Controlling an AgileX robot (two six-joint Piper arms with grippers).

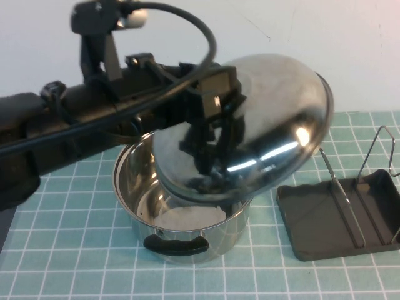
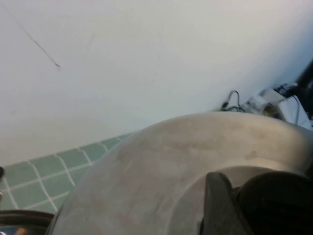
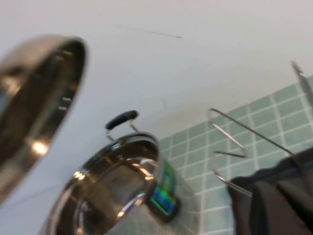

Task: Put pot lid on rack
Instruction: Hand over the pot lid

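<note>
My left gripper [image 1: 215, 109] is shut on the black knob [image 2: 279, 200] of the pot lid [image 1: 269, 125]. It holds the shiny domed lid tilted in the air, above and just right of the open steel pot [image 1: 215, 240]. The lid's dome fills the lower right of the left wrist view [image 2: 161, 161], where one dark finger [image 2: 217, 205] presses against the knob. The rack [image 1: 325, 231] is a dark grey tray with wire loops [image 1: 342, 200], on the mat right of the pot. My right gripper [image 3: 288, 205] is out of the high view; it shows only as a dark shape close to the rack's wires [image 3: 234, 137].
The pot has a black loop handle [image 1: 178, 245] facing the front and a green label [image 3: 164, 196] on its side. A green grid mat [image 1: 75, 262] covers the table. A white wall stands behind. The left arm and its cable [image 1: 200, 31] span the upper left.
</note>
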